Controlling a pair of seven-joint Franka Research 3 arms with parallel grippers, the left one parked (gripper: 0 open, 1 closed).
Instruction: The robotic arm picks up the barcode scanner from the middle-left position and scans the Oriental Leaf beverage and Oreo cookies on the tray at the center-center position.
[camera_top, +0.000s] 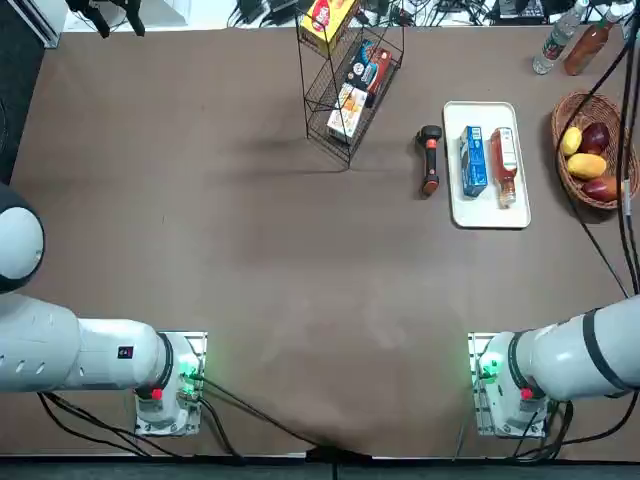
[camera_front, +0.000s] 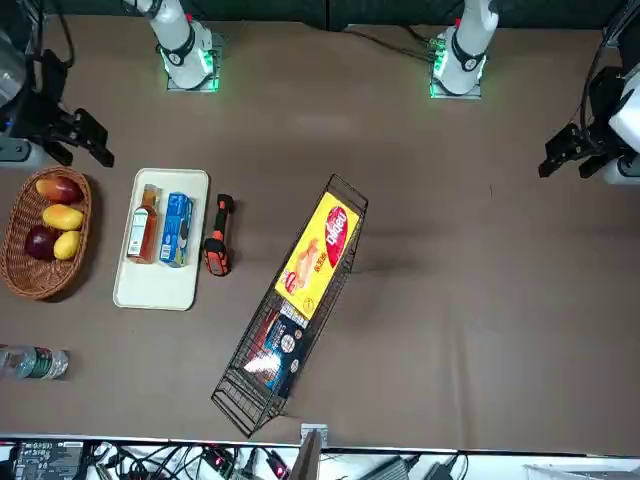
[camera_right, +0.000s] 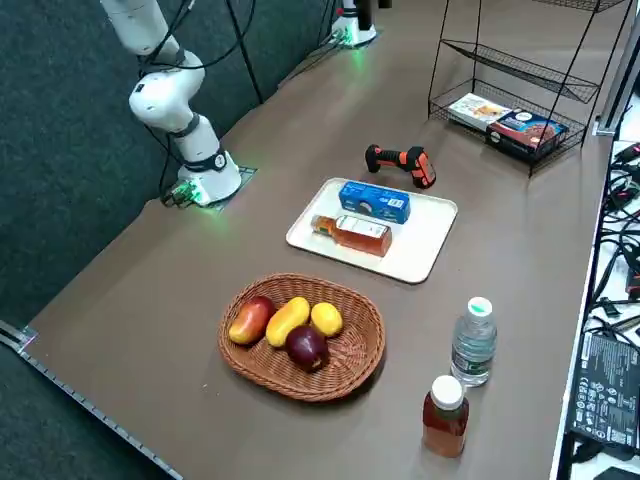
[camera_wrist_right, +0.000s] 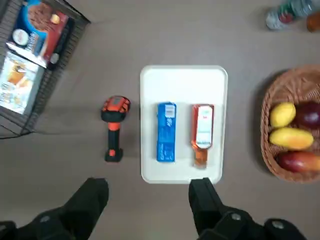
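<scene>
The right end effector (camera_wrist_right: 147, 200) is raised above the table (camera_top: 300, 300), its two fingers spread well apart with nothing between them. In the right wrist view the tray, the scanner and part of the fruit basket lie beyond the fingertips.

The barcode scanner (camera_top: 431, 160), black and orange-red, lies on the table just beside the tray (camera_top: 489, 215), on the side toward the wire rack (camera_top: 352, 95); scanner and tray do not touch. The white tray carries two items, side by side and apart: the blue Oreo cookies packet (camera_top: 473, 161), nearer the scanner, and the Oriental Leaf beverage (camera_top: 504, 167), a bottle of amber-brown liquid with a white label, lying on its side.

On the tray's other side, a wicker basket (camera_right: 302, 382) holds four pieces of fruit (camera_right: 290, 322). Near it stand a clear bottle (camera_right: 474, 342) and a reddish-brown bottle (camera_right: 445, 418), both upright. The rack holds boxes (camera_right: 520, 132).
</scene>
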